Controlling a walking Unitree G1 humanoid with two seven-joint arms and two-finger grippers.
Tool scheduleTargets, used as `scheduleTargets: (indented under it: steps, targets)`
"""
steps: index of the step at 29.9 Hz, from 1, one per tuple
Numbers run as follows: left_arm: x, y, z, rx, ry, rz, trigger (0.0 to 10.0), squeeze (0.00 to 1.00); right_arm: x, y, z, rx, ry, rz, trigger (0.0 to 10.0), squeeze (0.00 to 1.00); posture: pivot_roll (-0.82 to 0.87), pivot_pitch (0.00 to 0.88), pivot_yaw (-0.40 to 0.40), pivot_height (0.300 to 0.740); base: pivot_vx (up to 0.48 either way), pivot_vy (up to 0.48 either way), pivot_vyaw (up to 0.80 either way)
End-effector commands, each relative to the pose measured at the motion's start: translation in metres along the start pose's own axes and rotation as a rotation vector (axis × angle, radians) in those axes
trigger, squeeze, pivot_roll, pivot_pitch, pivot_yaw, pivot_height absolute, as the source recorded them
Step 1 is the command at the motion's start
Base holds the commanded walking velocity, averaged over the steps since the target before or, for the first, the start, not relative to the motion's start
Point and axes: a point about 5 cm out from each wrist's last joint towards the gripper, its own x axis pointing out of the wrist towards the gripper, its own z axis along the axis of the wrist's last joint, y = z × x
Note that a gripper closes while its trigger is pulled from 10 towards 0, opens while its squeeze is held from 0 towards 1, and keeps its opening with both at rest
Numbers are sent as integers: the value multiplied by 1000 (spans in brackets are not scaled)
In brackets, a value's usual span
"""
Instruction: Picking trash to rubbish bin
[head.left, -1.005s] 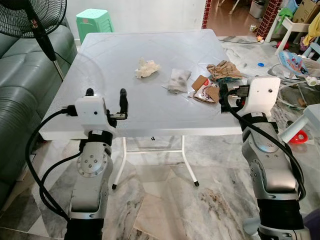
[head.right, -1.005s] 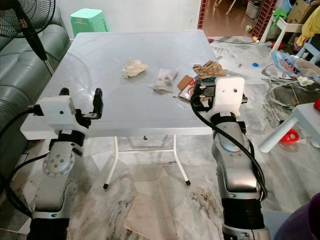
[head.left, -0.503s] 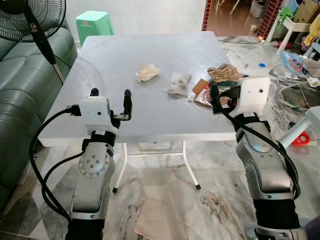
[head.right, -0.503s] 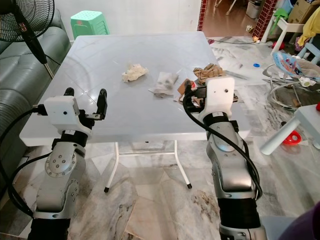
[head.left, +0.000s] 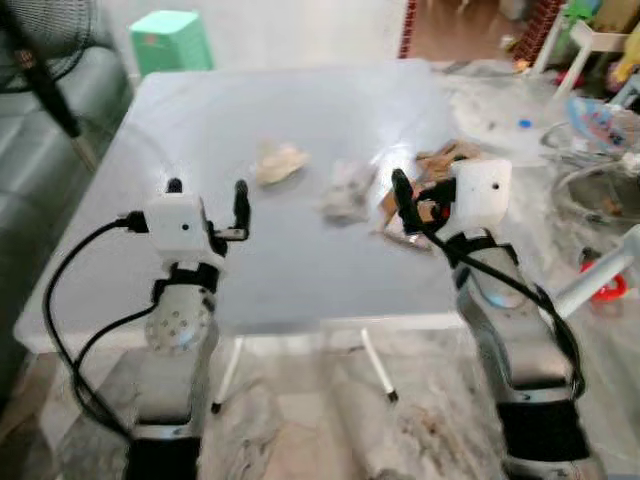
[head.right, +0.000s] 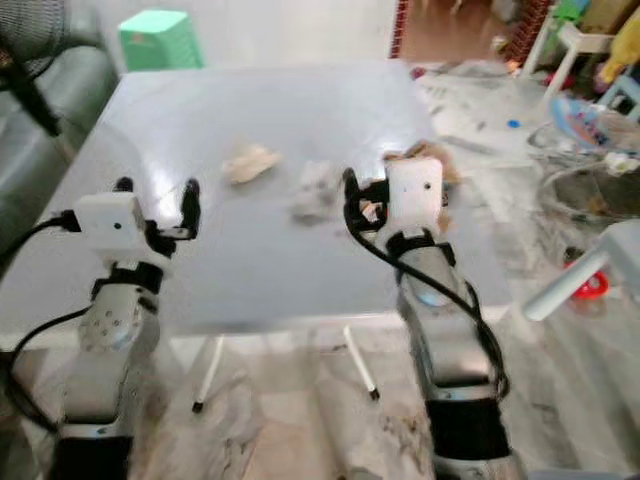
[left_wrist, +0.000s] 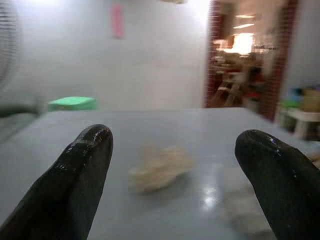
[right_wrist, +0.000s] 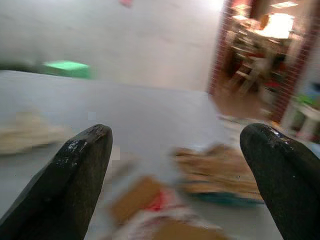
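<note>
White table (head.left: 300, 260) holds trash (head.left: 420, 195) beside right end effector (head.left: 420, 205).

On the table (head.left: 300, 110) we see a crumpled tissue (head.left: 278, 162) left of centre, a second tissue (head.left: 348, 190) to its right, and a pile of paper scraps (head.left: 447, 158) further right. A stool (head.left: 165, 38) stands beyond the far left corner, a sofa (head.left: 40, 150) at left.

Count: 1 white square plastic table (head.left: 200, 120), centre frame. On it, 4 trash pieces: 1 cream crumpled tissue (head.left: 279, 162), 1 grey crumpled wrapper (head.left: 346, 190), 1 brown-and-red cardboard scrap (right_wrist: 145, 200), 1 brown crumpled paper wad (head.left: 445, 157). 1 green plastic stool (head.left: 163, 40), upper left.
</note>
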Motion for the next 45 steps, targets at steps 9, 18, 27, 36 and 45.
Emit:
scheduleTargets:
  steps: [9, 18, 27, 36, 45]
  targets:
    - [-1, 11, 2, 20, 0, 35, 10000, 0, 0, 12, 8, 14, -33, 46, 10000, 820, -55, 96, -10, 740, 395, 0, 0]
    - [-1, 14, -2, 28, 18, 66, 10000, 0, -2, 13, 8, 14, -29, 55, 10000, 820, -59, 98, -11, 740, 0, 0, 0]
    - [14, 23, -10, 51, 60, 105, 10000, 0, -4, 17, 8, 40, -15, 96, 10000, 816, -66, 105, -9, 740, 0, 0, 0]
    - [39, 25, -32, 48, 136, 51, 10000, 212, -39, 41, -3, 101, 130, 423, 10000, 718, -149, 139, 16, 740, 0, 0, 0]
    - [56, 17, -50, 11, 180, 43, 10000, 0, -71, 46, 3, 103, 200, 594, 10000, 627, -250, 166, 16, 740, 0, 0, 0]
